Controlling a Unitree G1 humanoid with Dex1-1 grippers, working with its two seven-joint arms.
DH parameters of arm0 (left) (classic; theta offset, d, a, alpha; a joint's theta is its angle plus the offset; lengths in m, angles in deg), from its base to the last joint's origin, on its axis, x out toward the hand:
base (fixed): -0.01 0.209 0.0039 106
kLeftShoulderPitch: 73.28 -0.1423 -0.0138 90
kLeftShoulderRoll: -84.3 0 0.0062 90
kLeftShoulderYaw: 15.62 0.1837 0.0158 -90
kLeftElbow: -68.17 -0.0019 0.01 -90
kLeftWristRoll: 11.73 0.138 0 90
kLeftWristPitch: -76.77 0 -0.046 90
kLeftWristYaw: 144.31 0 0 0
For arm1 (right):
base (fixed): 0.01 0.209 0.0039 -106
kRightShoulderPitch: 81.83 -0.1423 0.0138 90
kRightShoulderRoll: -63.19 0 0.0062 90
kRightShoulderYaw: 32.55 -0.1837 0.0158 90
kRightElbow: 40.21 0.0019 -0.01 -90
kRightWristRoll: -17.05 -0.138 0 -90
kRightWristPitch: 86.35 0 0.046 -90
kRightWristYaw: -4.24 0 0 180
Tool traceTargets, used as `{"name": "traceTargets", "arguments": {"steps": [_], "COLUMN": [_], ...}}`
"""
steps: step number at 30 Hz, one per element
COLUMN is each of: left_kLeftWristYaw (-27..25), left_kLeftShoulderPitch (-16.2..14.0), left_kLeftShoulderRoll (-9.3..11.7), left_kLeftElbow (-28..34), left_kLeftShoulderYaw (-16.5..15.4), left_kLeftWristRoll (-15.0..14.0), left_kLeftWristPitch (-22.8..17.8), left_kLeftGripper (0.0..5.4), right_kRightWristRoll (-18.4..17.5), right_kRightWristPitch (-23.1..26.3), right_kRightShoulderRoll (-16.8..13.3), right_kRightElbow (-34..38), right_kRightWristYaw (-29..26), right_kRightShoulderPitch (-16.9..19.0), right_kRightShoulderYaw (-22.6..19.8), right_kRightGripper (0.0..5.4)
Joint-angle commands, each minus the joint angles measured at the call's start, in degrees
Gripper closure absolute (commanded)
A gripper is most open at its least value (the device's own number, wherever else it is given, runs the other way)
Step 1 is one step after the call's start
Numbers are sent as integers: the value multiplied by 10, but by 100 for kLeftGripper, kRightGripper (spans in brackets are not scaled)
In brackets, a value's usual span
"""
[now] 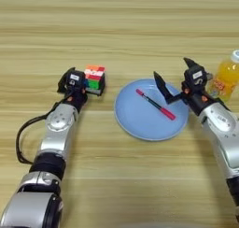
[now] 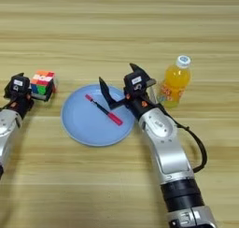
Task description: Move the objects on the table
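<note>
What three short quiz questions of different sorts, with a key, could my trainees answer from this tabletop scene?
1. True or false: the red-tipped pen lies on the light-blue plate.
2. Which thing stands just right of the right gripper? A) puzzle cube B) orange-juice bottle C) pen
3. Fill in: the left gripper is at the ______, and the right gripper's fingers are ______.

Key
1. True.
2. B, the orange-juice bottle, upright on the wooden table.
3. Puzzle cube; open, at the plate's right rim near the pen.
</note>
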Motion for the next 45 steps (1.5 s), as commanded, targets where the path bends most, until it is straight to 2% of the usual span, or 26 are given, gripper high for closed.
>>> {"name": "traceTargets", "arguments": {"steps": [1,9,14,25,37,45], "left_kLeftWristYaw": [-9,-29,-45,-40,-27,-28], "left_kLeftShoulderPitch": [13,20,19,26,50,54], "left_kLeftShoulderRoll": [6,8,4,11,20,18], "left_kLeftElbow": [-14,-37,-26,-53,-122,-131], "left_kLeftShoulderYaw": [5,12,3,6,11,12], "left_kLeftWristRoll": [6,6,-10,6,16,16], "left_kLeftWristPitch": [-5,-7,5,-2,2,9], "left_kLeftGripper": [0,0,0,0,0,105], "right_kRightWristRoll": [8,21,27,32,33,32], "right_kRightWristPitch": [-13,-24,-27,-27,-25,-24], "right_kRightShoulderRoll": [6,15,19,25,28,28], "right_kRightElbow": [-7,-35,-47,-50,-43,-45], "right_kRightWristYaw": [1,4,9,11,12,12], "right_kRightShoulderPitch": [-15,-22,-28,-30,-28,-28], "right_kRightShoulderYaw": [2,7,5,6,7,6], "right_kRightGripper": [3,3,3,3,3,0]}}
